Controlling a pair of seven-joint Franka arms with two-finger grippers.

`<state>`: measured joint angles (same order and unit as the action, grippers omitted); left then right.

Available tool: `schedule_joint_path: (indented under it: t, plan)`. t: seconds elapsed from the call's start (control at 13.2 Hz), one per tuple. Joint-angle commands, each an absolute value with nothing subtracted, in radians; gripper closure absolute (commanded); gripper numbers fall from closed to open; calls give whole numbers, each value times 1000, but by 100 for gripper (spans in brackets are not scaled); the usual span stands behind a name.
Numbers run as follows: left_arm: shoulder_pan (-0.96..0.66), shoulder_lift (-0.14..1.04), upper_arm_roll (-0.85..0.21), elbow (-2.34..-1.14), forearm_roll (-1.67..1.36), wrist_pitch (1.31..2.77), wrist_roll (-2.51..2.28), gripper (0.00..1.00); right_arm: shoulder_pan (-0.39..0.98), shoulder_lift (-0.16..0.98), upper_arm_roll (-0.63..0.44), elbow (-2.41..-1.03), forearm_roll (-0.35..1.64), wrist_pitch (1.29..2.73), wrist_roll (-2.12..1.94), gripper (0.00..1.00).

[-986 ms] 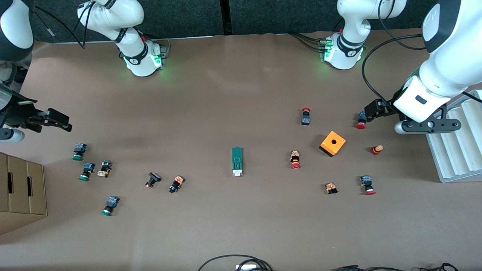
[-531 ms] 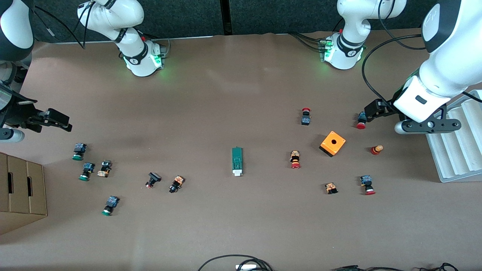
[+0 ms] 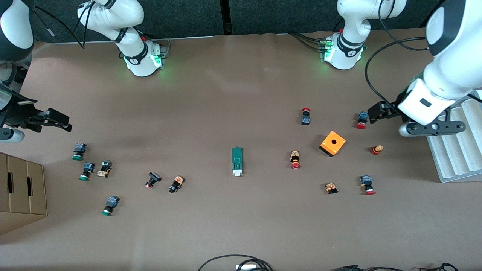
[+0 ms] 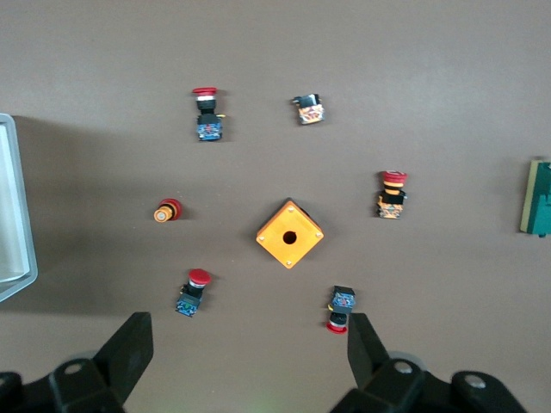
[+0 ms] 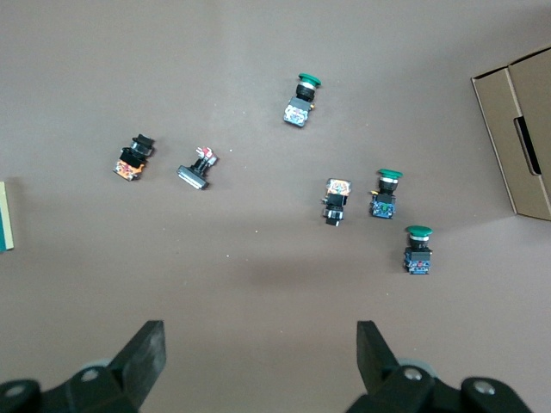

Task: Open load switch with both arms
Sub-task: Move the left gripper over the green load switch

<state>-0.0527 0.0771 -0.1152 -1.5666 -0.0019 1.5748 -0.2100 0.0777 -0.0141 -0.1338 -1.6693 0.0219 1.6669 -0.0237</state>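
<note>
The load switch (image 3: 237, 161) is shown lying flat mid-table, untouched. The left gripper (image 4: 245, 361) is held wide open above the red buttons; the right gripper (image 5: 258, 361) is likewise spread wide over the green buttons.

My left wrist view shows the full length of the switch (image 4: 538, 198), its far side cut by the edge, well away from the cube (image 4: 289, 234); my right wrist view shows a sliver (image 5: 5, 215). The tray (image 4: 13, 215) and box (image 5: 516, 129) are cropped too.
</note>
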Motion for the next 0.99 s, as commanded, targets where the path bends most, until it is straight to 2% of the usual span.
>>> schedule_joint_path:
  t: [0.0,0.15,0.38,0.45,0.76,0.91]
  plan:
    - [41,107,-167,-1526,-6,1568,-190,0,71,-12,-130,-1661,15,1674,-26,0]
    - [128,107,-247,-1528,-5,1568,-163,0,71,-12,-130,-1663,15,1672,-26,0]
    - [118,107,-245,-1526,-5,1568,-160,0,71,-12,-130,-1663,15,1672,-28,0]
    - [86,107,-233,-1526,3,1568,-160,0,71,-12,-130,-1661,15,1674,-26,0]
    - [-81,115,-57,-1522,6,1592,-160,0,71,-12,-130,-1661,15,1672,-26,0]
    - [-81,132,-55,-1522,6,1653,-160,0,71,-12,-130,-1661,15,1672,-26,0]
